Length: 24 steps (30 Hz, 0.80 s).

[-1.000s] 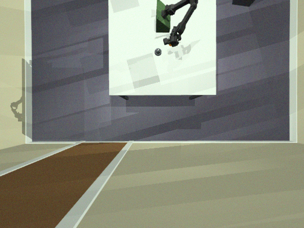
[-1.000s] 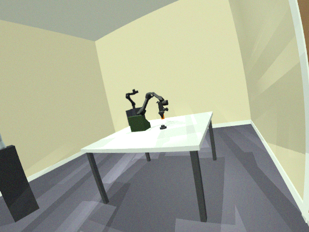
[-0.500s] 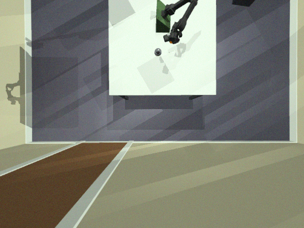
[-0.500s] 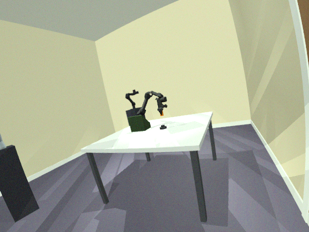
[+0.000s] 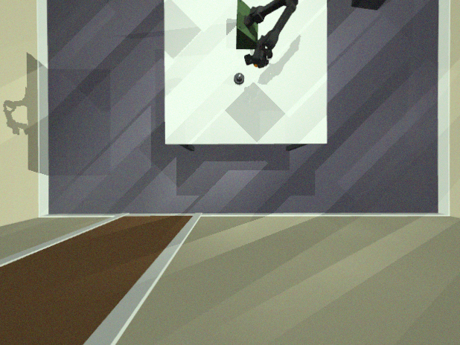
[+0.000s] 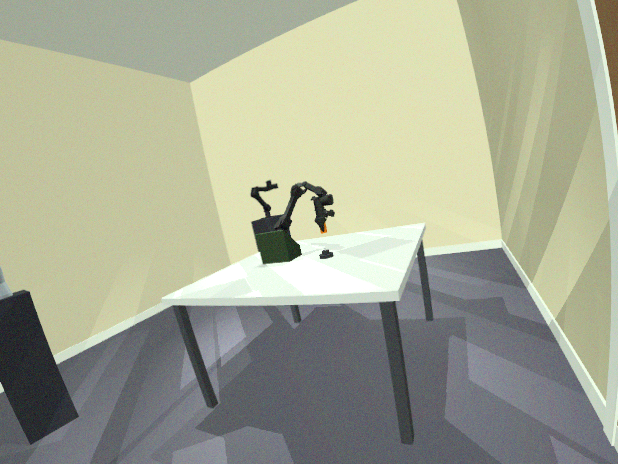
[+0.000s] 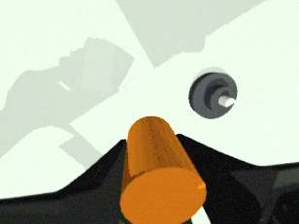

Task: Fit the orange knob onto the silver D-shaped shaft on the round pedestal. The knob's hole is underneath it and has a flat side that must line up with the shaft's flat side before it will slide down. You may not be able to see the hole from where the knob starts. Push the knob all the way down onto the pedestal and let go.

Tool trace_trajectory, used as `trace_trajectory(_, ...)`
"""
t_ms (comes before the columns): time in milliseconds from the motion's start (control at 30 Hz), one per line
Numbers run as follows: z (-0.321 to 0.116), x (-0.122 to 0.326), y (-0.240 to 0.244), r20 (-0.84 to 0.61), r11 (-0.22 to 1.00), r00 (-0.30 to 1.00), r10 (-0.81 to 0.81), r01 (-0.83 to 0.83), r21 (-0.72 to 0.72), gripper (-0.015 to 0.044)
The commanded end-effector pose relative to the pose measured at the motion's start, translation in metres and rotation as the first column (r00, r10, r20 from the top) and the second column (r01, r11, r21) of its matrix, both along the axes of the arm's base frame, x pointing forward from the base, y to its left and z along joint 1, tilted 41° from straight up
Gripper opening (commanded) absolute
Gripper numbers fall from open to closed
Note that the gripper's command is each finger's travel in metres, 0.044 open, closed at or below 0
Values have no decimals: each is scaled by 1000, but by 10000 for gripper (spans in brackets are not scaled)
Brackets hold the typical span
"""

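My gripper (image 7: pixel 151 141) (image 6: pixel 323 228) is shut on the orange knob (image 7: pixel 162 195) (image 6: pixel 324 228) (image 5: pixel 255 65) and holds it above the table. The knob's end face and side show between the black fingers in the wrist view; its hole is hidden. The dark round pedestal (image 5: pixel 239 79) (image 6: pixel 326 255) (image 7: pixel 199 98) stands on the table, apart from the knob, up and to the right of it in the wrist view. The silver shaft (image 7: pixel 225 101) sticks up from the pedestal's middle. Which way its flat side faces I cannot tell.
The white table (image 5: pixel 197 126) (image 6: pixel 340 285) bears the pedestal and a green block (image 5: pixel 246 39) (image 6: pixel 277 246), the arm's base mount, with a second dark arm part (image 6: pixel 259 192) on top. Shadows fall across the table. A dark cabinet (image 6: pixel 37 365) stands on the floor away from the table.
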State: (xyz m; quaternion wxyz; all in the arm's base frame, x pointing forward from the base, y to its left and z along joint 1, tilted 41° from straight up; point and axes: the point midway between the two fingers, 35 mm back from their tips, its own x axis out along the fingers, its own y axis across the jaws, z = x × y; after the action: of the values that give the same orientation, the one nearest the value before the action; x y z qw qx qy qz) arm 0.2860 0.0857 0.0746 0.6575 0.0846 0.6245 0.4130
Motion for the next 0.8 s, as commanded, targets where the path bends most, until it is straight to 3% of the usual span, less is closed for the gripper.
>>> trace_trajectory(0, -5, 11, -7, 21, 1000, 1000, -5, 5, -3, 0)
trace_trajectory(767, -65, 41, -34, 23, 1000, 1000, -5, 5, -6, 0)
